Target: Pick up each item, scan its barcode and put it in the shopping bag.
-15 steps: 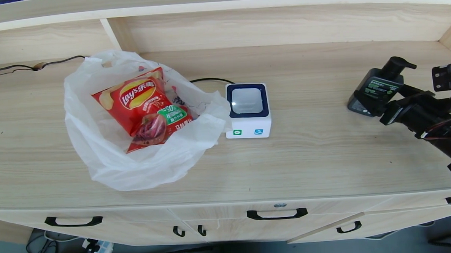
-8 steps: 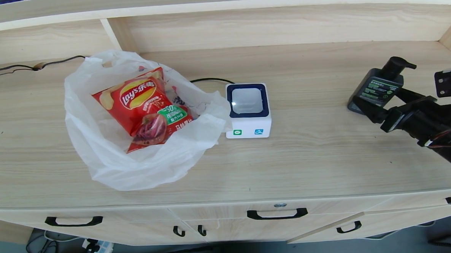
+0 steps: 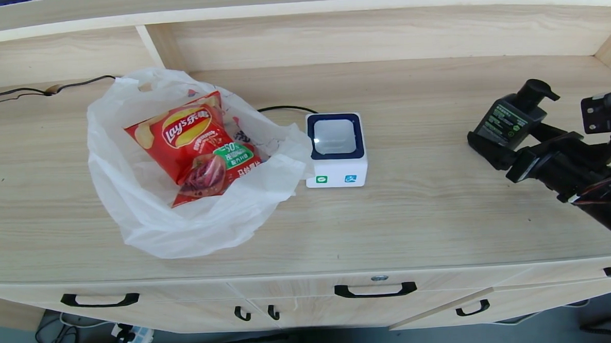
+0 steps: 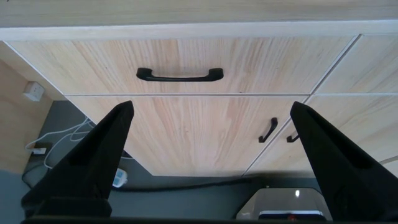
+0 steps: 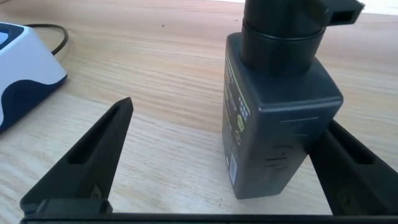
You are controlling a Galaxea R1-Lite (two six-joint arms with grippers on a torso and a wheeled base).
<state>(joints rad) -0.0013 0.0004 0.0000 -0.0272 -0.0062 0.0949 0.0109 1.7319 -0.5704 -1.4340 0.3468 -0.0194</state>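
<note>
Right wrist view: right gripper [image 5: 227, 118] jaws spread around the black bottle [image 5: 280, 130]; left gripper [image 4: 211, 107] likewise spread.

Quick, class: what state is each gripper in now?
Left gripper: open, holding nothing.
Right gripper: open, dark bottle between its fingers, not gripped.

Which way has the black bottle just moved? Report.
Yes, slightly: the black bottle tilted, its cap edging from the back shelf toward the counter front.
</note>
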